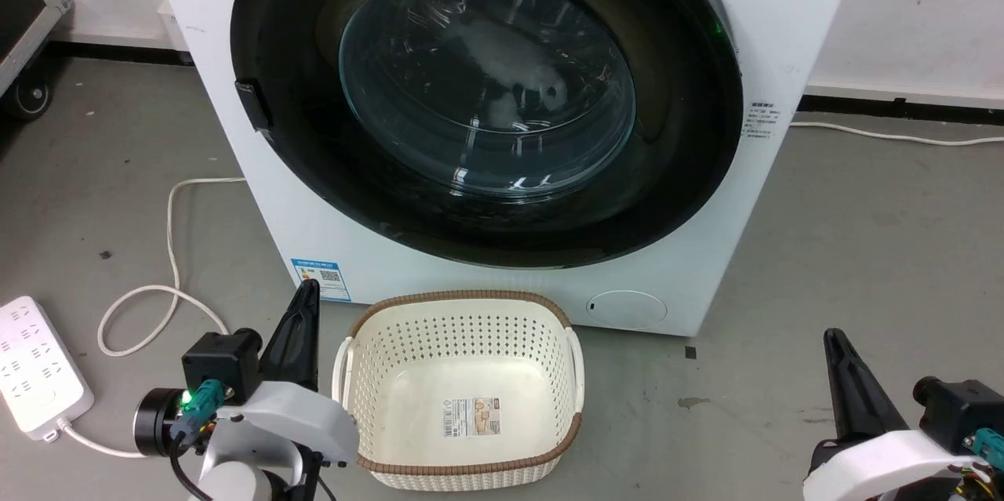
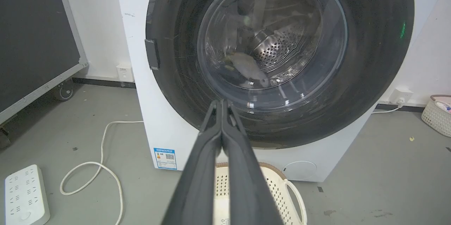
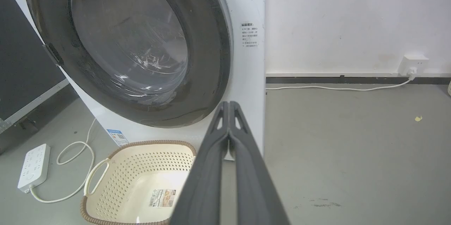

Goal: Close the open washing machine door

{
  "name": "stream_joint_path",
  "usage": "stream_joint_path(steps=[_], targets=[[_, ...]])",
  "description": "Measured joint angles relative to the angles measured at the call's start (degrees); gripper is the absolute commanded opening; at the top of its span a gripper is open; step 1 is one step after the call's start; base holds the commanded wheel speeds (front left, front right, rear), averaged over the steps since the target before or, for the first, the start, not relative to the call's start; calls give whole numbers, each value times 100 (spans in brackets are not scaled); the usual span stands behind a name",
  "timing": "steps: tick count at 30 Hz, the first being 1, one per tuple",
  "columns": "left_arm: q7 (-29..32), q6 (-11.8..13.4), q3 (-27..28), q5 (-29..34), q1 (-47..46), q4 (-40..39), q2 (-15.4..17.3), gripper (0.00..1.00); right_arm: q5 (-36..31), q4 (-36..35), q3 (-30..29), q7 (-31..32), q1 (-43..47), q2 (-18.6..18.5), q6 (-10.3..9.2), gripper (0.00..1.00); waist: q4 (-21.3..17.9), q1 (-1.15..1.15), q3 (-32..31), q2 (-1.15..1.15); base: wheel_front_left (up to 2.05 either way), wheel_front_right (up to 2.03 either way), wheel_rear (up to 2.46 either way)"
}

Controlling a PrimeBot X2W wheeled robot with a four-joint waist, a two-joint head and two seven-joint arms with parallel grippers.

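The washing machine door [image 1: 674,172] is a big glossy black disc with a clear glass porthole [image 1: 486,85]. It stands ajar, its left side swung out from the white machine front, with its small handle tab [image 1: 252,105] at the left edge. A pale garment [image 2: 246,68] shows behind the glass in the drum. My left gripper [image 1: 308,287] is low on the left, shut and empty, pointing at the machine's lower front and apart from the door [image 2: 370,59]. My right gripper [image 1: 831,336] is low on the right, shut and empty, away from the door [image 3: 208,42].
A cream perforated basket [image 1: 459,299] with a brown rim sits empty on the floor between my grippers, against the machine's base. A white power strip [image 1: 35,364] and its looping cable [image 1: 169,250] lie at the left. A dark wheeled cart [image 1: 23,7] stands far left. Another basket [image 2: 437,114] sits far right.
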Motion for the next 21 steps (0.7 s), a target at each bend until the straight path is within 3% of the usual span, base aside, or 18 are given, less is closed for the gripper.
stream_joint_path(steps=[21], targets=[[167, -113, 279, 400, 139, -156, -232, 0, -172, -35, 89, 73, -2, 0, 0, 0, 63, 0, -10, 0, 0, 0, 0]])
